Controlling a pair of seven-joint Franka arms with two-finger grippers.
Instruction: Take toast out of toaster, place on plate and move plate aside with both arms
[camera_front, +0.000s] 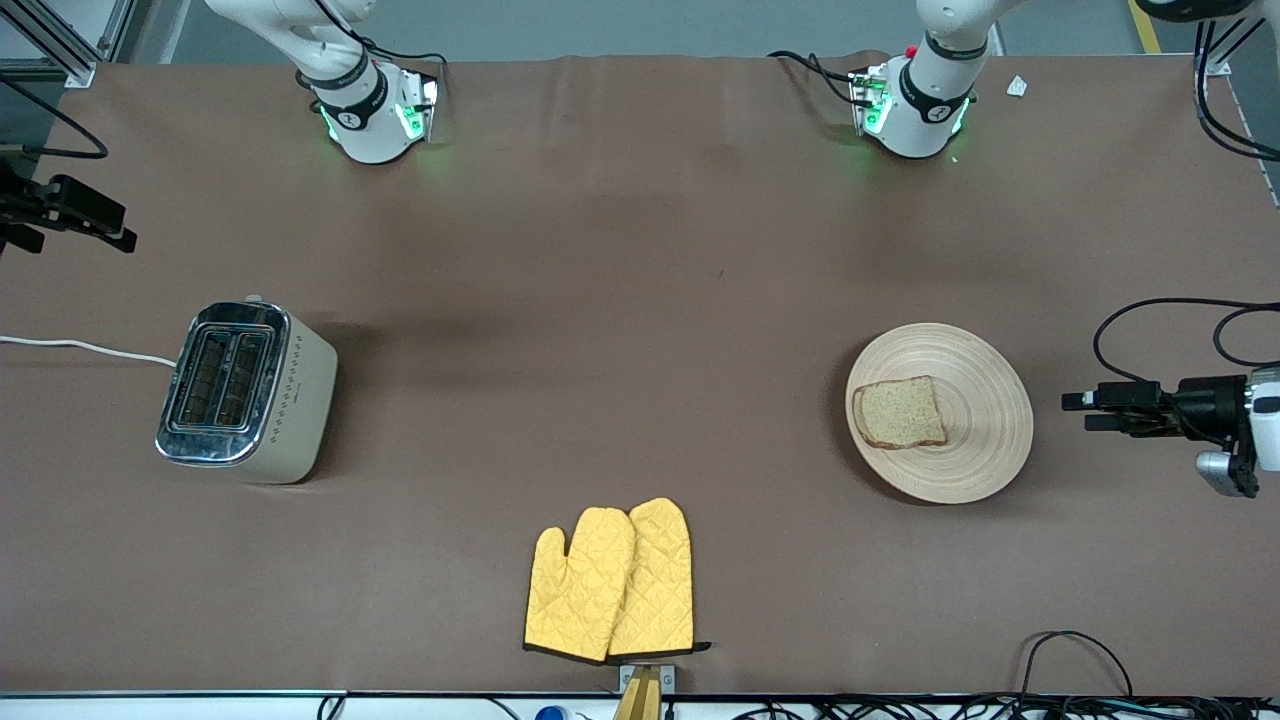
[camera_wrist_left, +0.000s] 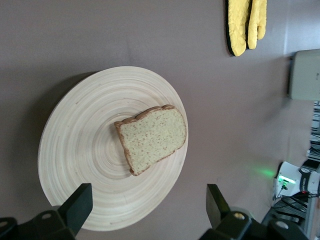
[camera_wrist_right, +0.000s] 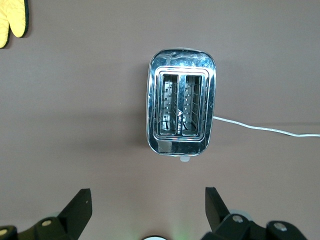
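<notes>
Toast (camera_front: 900, 413) on plate (camera_front: 985, 440)

No readable text, only a faint, illegible mark on the toaster (camera_front: 290, 396) side.

Even overhead light falls across the brown counter (camera_front: 640, 300); soft shadows hug the toaster (camera_front: 245, 392), whose chrome top glares; focus sharp throughout.
</notes>
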